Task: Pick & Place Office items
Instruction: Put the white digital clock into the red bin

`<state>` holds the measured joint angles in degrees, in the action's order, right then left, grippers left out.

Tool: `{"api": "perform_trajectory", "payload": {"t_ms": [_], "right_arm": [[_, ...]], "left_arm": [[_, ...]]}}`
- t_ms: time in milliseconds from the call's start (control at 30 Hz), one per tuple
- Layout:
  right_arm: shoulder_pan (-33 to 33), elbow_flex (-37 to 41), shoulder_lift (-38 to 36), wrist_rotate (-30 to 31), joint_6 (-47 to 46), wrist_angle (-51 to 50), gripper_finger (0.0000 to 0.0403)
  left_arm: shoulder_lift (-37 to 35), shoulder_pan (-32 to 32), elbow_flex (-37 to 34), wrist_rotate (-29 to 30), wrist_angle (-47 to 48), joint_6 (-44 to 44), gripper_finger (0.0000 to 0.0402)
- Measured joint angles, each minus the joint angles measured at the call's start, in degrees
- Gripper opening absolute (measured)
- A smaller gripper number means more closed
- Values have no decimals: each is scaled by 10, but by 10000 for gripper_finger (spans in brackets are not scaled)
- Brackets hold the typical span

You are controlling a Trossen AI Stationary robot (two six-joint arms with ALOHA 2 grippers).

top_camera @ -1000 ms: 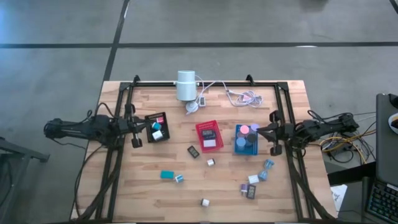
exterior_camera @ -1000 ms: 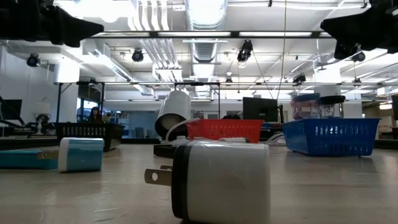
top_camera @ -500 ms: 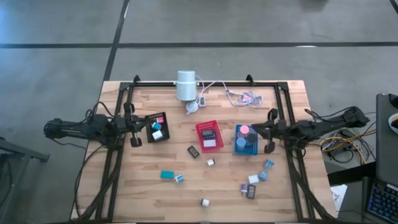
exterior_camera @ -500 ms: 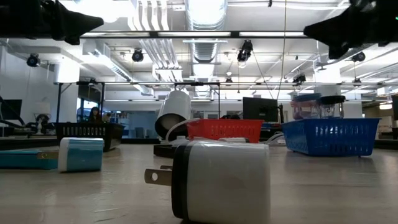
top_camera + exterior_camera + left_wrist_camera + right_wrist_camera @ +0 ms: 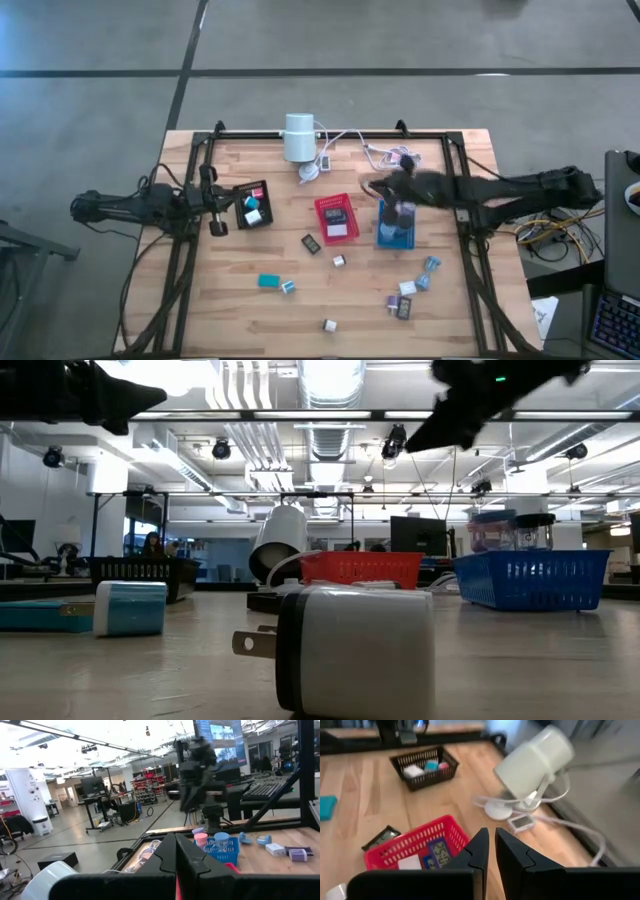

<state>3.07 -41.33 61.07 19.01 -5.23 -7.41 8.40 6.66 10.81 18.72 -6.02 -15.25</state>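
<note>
Red tray [image 5: 336,217] ahead of my right tool [image 5: 366,188].
My right tool hangs clenched, empty, between red and blue tray [image 5: 396,236]; my left tool [image 5: 218,229], clenched, waits beside the black tray [image 5: 252,204].

Middle row: black tray [image 5: 252,204], red tray [image 5: 336,217] and blue tray [image 5: 396,228] stand apart, bare wood between.
Back edge: white cylinder [image 5: 298,137] with cables [image 5: 385,153] (tangled).
Front: scattered office items [image 5: 412,290], open gaps.
</note>
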Motion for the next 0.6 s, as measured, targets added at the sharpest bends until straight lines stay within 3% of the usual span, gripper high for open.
{"api": "perform_trajectory", "payload": {"t_ms": [133, 267, 400, 600], "right_arm": [[101, -99, 95, -142, 38, -48, 31], [175, -188, 192, -239, 101, -85, 31], [215, -283, 290, -259, 181, -151, 31], [233, -414, 435, -260, 217, -243, 41]], "left_arm": [[0, 0, 0, 0, 0, 5, 0], [0, 0, 0, 0, 0, 2, 0], [0, 0, 0, 0, 2, -1, 0], [0, 0, 0, 2, 22, -5, 0]]}}
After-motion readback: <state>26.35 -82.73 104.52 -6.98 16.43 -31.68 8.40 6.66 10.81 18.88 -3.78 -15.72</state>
